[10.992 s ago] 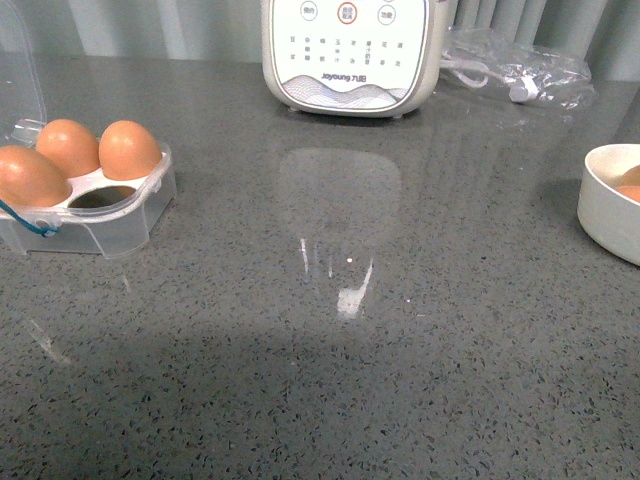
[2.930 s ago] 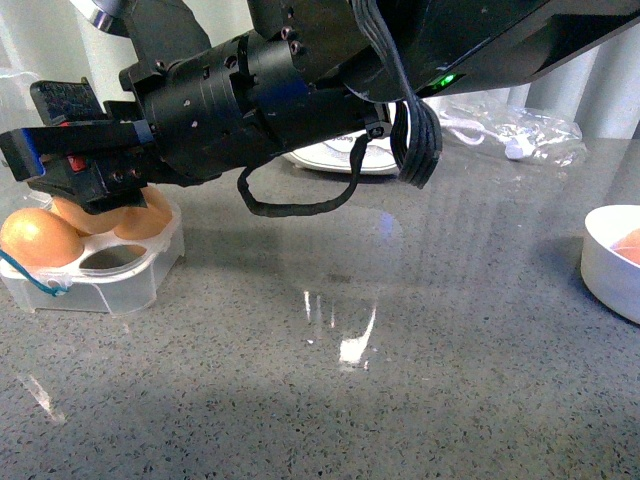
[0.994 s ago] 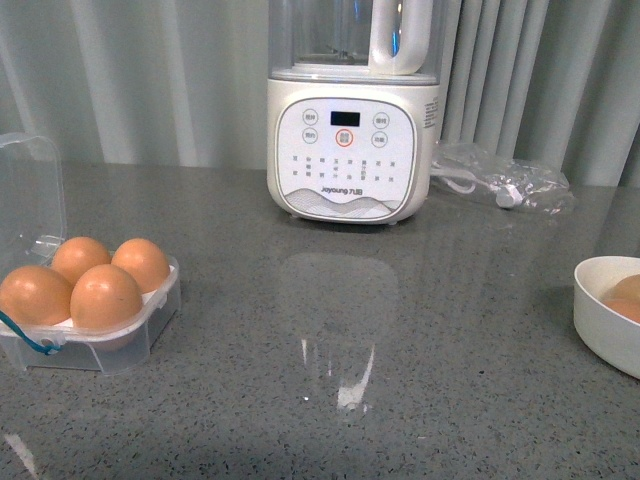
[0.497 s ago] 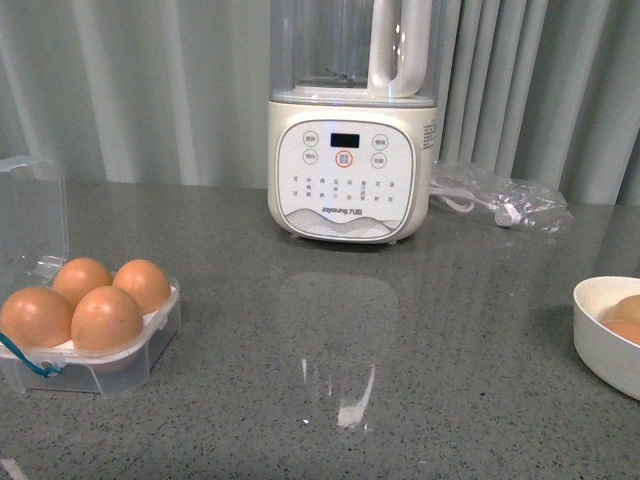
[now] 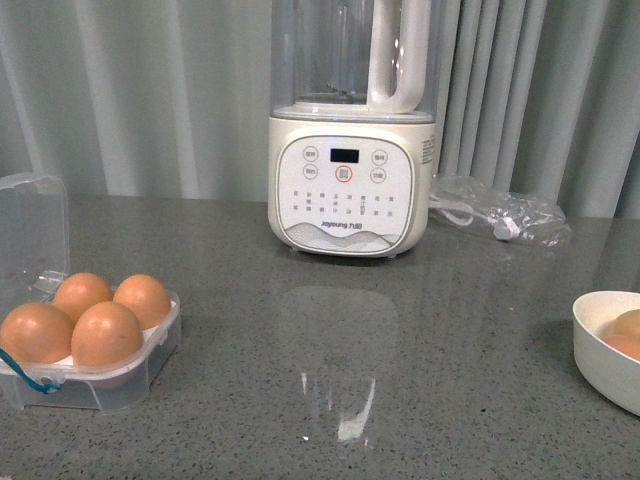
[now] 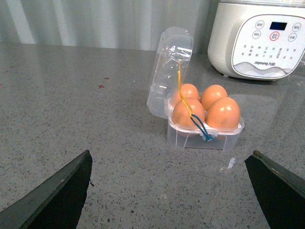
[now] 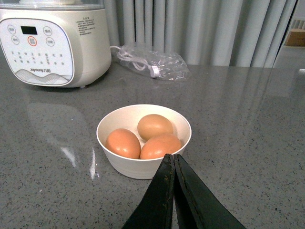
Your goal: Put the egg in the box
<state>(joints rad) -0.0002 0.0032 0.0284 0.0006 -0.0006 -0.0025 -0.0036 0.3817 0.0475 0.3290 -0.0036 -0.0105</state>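
Egg, smooth and plain orange-brown with a soft sheen on its crown and no marks, sits in the box at the lower left of the front view. It fills the slot nearest the camera on the box's right side.

A grey speckled countertop spans the whole lower frame, and a pale pleated curtain closes off the back. At upper centre stands a cream blender with a clear jug and a button panel. Beside it, toward the upper right, lies a crumpled plastic bag with a white cable inside.

The box is clear plastic with a white inner tray. Its lid stands open behind the left-hand slots. Three other eggs of the same colour take the remaining slots, so all four are filled. A thin blue and yellow cord runs from the lid over one egg to the front wall.

At the lower right edge of the front view a round white bowl holds three more brown eggs.

The left gripper has its dark fingers spread wide with nothing between them, well back from the box. The right gripper has its fingers pressed together and empty, its tip in line with the bowl's near wall. Contact there cannot be told.
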